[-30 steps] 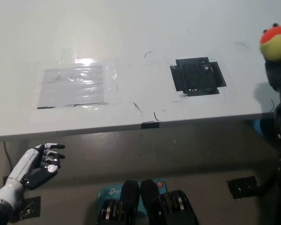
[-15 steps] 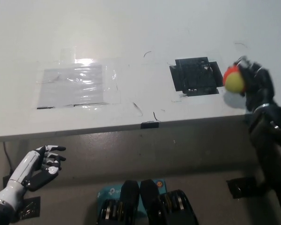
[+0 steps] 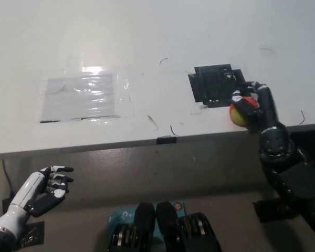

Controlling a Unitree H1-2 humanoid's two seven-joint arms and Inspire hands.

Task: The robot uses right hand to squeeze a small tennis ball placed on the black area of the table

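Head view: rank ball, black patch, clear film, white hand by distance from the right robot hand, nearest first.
1. Ball, held in the right robot hand.
2. Black patch, just up-left of it on the table.
3. Clear film, far across the table's left side.
4. White hand, lower left, below the table edge.

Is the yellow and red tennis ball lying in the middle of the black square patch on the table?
No, the yellow and red tennis ball is held in the black right hand, beside the black square patch, at its lower right corner.

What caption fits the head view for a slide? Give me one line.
Black right hand grips the tennis ball beside the table's black patch; white left hand rests open below the table edge.
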